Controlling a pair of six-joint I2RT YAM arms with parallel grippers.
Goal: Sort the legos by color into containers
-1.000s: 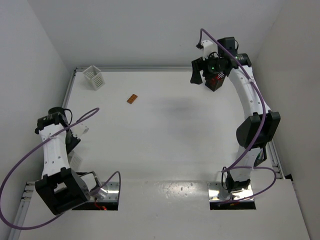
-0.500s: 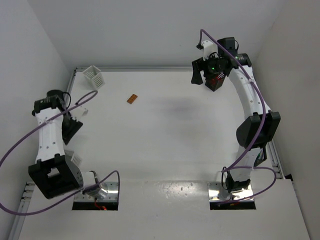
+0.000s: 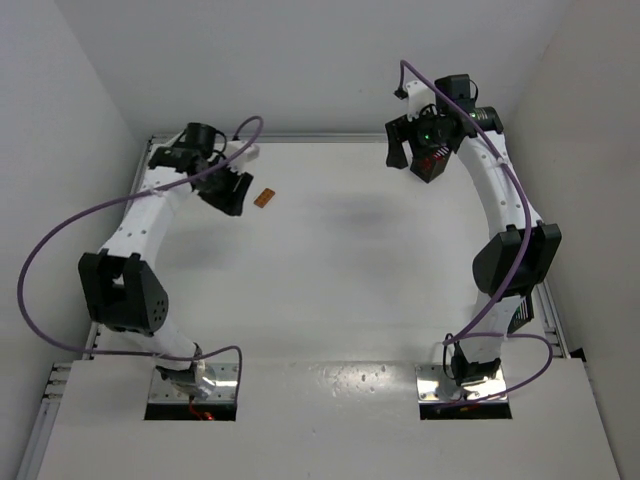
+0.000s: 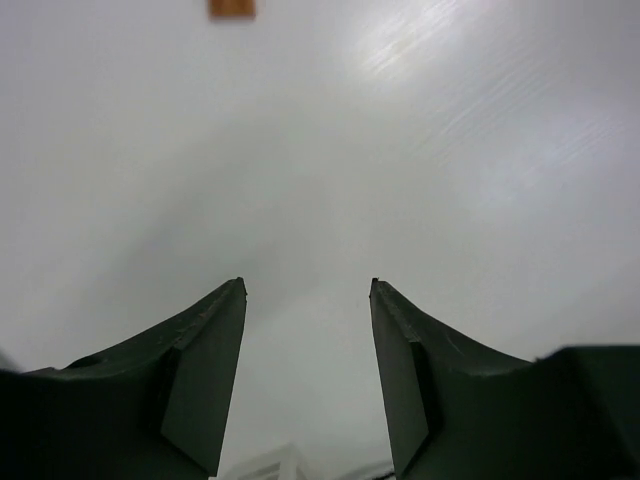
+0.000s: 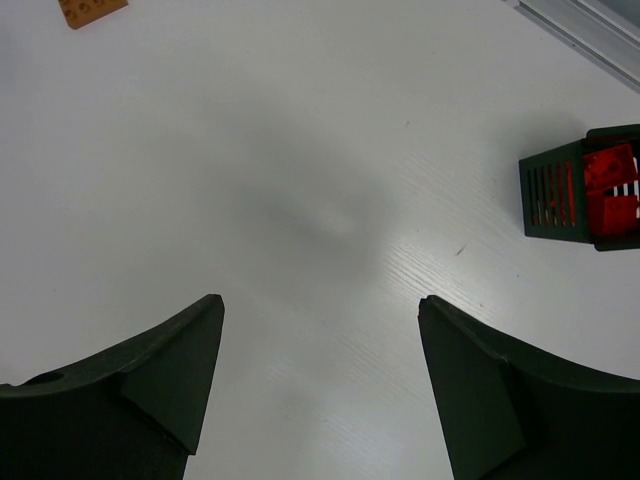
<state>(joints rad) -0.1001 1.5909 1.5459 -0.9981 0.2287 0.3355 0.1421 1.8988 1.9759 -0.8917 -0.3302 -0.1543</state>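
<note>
White laminate table (image 3: 350,290), top view. One small orange-brown flat studded plastic plate (image 3: 264,198) lies loose at the far left. No other loose lego shows anywhere on the surface. The left gripper (image 3: 228,192) hangs just left of the plate, apart from it. The right gripper (image 3: 410,155) hovers at the far right beside a black slatted plastic basket (image 3: 431,170), which the wrist mostly masks. Count: two arms, two grippers.

Left wrist view. Both dark fingers (image 4: 200,380) stand apart with bare table between them; nothing is held. The plate sits at the top edge of the view, ahead of the fingertips and well apart from them. A sliver of white slatted plastic (image 4: 270,465) shows at the bottom edge. It is part of a white basket.

Right wrist view. The fingers are spread wide with nothing between them. The black basket stands upright to the right, outside the right finger. It holds red bricks (image 5: 610,185), at least two; the exact count is unclear through the slats. The plate shows at the top left corner, far from this gripper. A metal rail (image 5: 580,35) crosses the top right corner.

Progress, as a judgement: the sort looks nearly done. The reds are in their basket and one orange-brown piece is left to place. The left arm seems best placed to take it. Which basket it belongs in cannot be told from these views.

Tally: one loose lego, one black basket for certain, at least one white basket.
</note>
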